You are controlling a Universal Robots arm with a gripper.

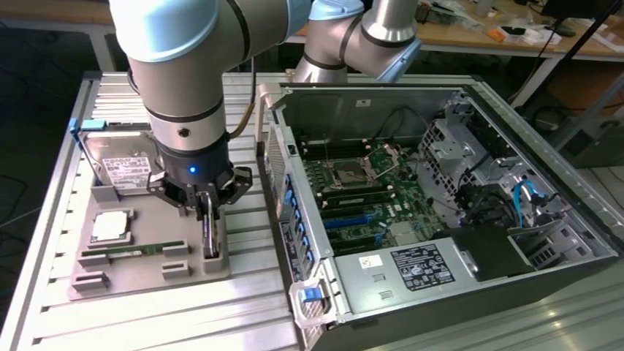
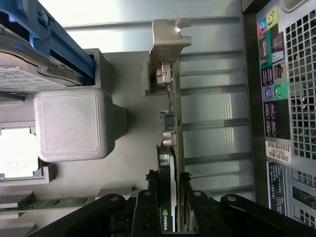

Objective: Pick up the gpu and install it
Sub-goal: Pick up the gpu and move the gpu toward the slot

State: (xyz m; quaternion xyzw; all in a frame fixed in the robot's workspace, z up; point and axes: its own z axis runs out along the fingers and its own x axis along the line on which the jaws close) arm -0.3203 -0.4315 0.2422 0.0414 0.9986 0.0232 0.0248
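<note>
The gpu (image 1: 210,238) stands on edge in a slot at the right side of the grey holder tray (image 1: 146,284), still seated there. My gripper (image 1: 207,213) comes straight down on it, and its black fingers press both faces of the card. In the wrist view the gpu (image 2: 174,123) is edge-on, its silver bracket (image 2: 168,37) at the far end. There the gripper (image 2: 170,210) is shut on the card's fan side, and one finger (image 2: 148,202) lies against the black shroud.
On the tray lie a silver hard drive (image 1: 122,164), a processor (image 1: 112,227) and a green memory stick (image 1: 131,251). The open computer case (image 1: 410,197) lies close at the exterior view's right, motherboard (image 1: 361,197) exposed. Its rear port panel (image 2: 271,89) runs beside the gpu.
</note>
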